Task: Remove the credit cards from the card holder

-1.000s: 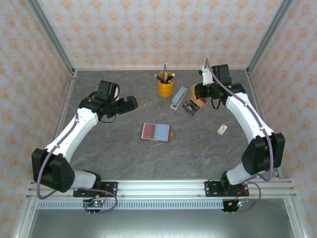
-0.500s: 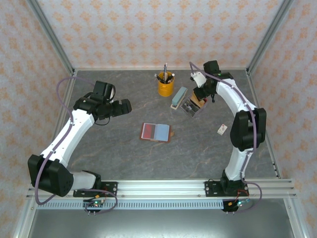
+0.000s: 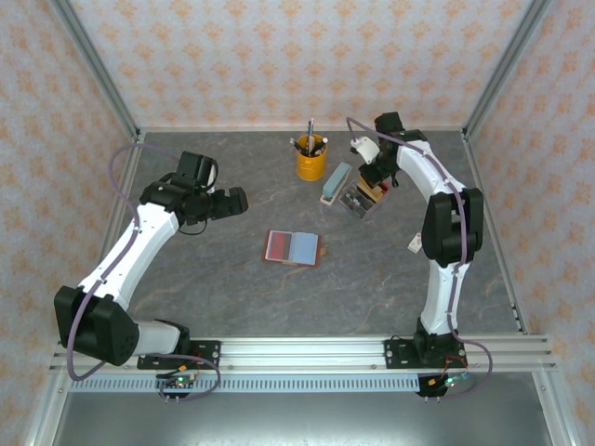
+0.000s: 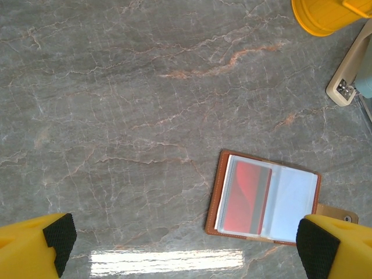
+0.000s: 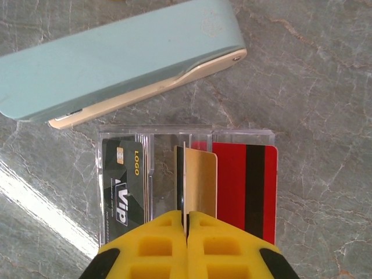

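Gold card [image 5: 200, 180], pinched between the closed fingers of the right gripper [image 5: 187, 224], has come down into the clear tray [image 5: 238, 132] at the back. Left gripper [image 4: 189, 238] hangs spread, well apart from the open card holder [image 4: 263, 200] at centre, a red card [image 4: 247, 196] left inside.

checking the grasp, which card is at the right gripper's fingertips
The gold card in the middle, between the black vip card and the red striped card.

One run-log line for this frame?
left end effector open, hovering near card holder | right end effector shut on gold card at clear tray | card holder open, red card in sleeve
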Controlling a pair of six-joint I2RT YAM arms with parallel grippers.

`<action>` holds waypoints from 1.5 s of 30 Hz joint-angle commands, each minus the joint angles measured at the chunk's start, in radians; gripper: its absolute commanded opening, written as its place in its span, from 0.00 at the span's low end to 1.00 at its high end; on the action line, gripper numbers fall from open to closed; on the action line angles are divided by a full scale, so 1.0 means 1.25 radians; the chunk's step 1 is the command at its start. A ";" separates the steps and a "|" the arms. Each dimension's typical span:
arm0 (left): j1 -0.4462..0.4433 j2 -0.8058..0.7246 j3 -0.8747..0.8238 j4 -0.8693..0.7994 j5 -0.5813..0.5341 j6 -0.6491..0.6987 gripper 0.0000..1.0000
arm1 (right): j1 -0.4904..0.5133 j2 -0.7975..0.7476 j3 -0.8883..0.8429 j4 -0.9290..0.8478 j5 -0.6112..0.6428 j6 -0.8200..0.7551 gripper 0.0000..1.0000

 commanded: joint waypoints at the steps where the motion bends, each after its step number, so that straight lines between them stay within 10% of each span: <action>1: 0.004 0.007 0.010 -0.010 0.009 0.012 1.00 | -0.006 0.016 0.031 -0.048 0.041 -0.028 0.04; 16: 0.005 0.009 0.009 -0.007 0.020 0.007 1.00 | -0.007 -0.063 0.047 -0.032 0.043 0.127 0.34; 25: 0.006 0.003 -0.027 0.012 0.014 -0.033 1.00 | 0.024 -0.273 -0.167 0.086 -0.004 0.550 0.42; 34: 0.026 -0.010 -0.065 0.027 -0.020 -0.076 1.00 | 0.232 -0.432 -0.422 0.262 0.057 0.882 0.59; 45: 0.061 -0.017 -0.116 0.061 -0.022 -0.116 1.00 | 0.514 -0.188 -0.299 0.208 0.260 0.962 0.67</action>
